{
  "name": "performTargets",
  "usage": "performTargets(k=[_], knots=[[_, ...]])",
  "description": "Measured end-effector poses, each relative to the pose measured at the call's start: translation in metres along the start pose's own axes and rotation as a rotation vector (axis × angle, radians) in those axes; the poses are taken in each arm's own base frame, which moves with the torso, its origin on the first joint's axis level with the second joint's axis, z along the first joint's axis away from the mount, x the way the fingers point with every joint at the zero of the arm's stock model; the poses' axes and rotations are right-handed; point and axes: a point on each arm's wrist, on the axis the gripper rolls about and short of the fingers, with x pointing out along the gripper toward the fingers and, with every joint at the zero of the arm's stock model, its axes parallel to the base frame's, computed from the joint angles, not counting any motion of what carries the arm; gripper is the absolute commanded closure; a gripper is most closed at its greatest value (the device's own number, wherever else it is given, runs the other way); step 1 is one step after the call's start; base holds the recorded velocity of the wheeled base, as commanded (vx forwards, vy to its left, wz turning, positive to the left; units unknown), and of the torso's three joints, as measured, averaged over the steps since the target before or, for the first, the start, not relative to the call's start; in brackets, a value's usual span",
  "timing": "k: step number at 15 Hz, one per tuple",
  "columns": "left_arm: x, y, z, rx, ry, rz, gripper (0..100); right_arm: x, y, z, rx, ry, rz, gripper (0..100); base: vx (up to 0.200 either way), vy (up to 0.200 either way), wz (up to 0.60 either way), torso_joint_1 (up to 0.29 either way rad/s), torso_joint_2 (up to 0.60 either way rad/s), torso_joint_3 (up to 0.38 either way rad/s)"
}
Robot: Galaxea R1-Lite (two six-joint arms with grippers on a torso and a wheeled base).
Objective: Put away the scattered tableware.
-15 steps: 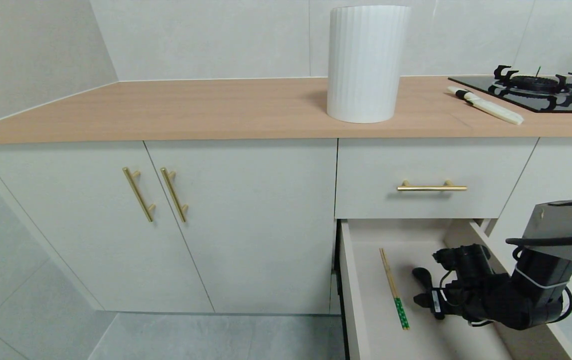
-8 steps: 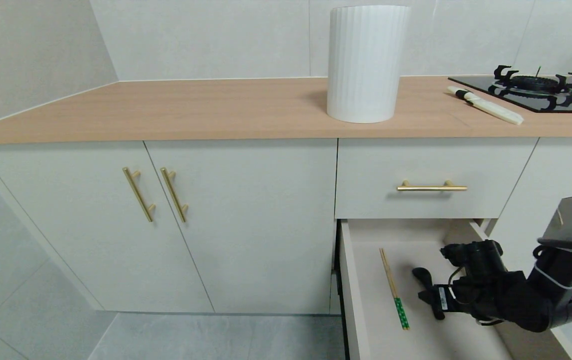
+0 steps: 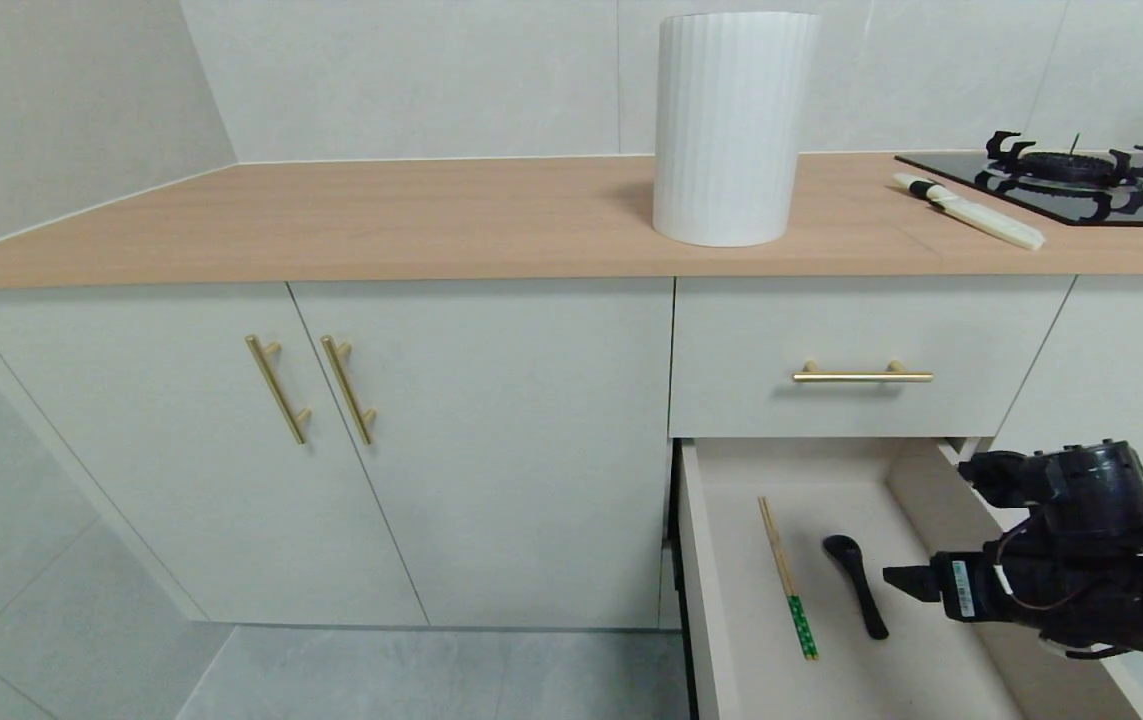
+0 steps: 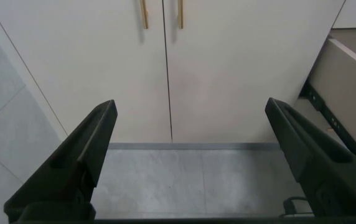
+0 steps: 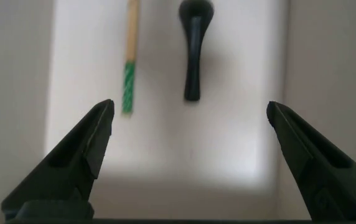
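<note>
Inside the open drawer point(image 3: 736, 620), a black spoon point(image 3: 856, 585) lay flat beside green-tipped chopsticks point(image 3: 787, 580), not touching them. Over the drawer's right side the right gripper point(image 5: 189, 109) hung empty, fingers spread wide. Outside the drawer, facing the cabinet doors point(image 4: 165, 62), the left gripper point(image 4: 190, 106) gaped wide too.

- A kitchen is showing here: a wood-look countertop point(image 3: 381, 220) is running along a tiled wall point(image 3: 431, 70)
- A black gas hob point(image 3: 1081, 180) is sitting in it
- Pale cabinet doors point(image 3: 481, 450) with brass handles point(image 3: 276, 388) are standing below
- An open drawer point(image 3: 697, 560) is holding chopsticks point(image 3: 786, 588) and a black spoon point(image 3: 856, 588)
</note>
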Motion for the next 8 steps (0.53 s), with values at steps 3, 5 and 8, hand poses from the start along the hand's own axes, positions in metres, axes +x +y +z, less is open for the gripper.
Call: performTargets(k=[3, 5, 8], knots=[[0.0, 0.0, 0.0, 0.009, 0.0, 0.0, 0, -0.034, 0.001, 0.005, -0.009, -0.001, 0.053, 0, 0.0, 0.0, 0.0, 0.0, 0.0, 0.0], [0.0, 0.0, 0.0, -0.003, 0.0, 0.0, 0, -0.05, 0.004, 0.009, -0.018, -0.015, 0.093, 0, 0.0, 0.0, 0.0, 0.0, 0.0, 0.0], [0.0, 0.0, 0.0, -0.003, 0.0, 0.0, 0, -0.063, 0.01, 0.012, -0.035, -0.059, 0.122, 0, -0.067, 0.0, 0.0, 0.001, 0.0, 0.001]])
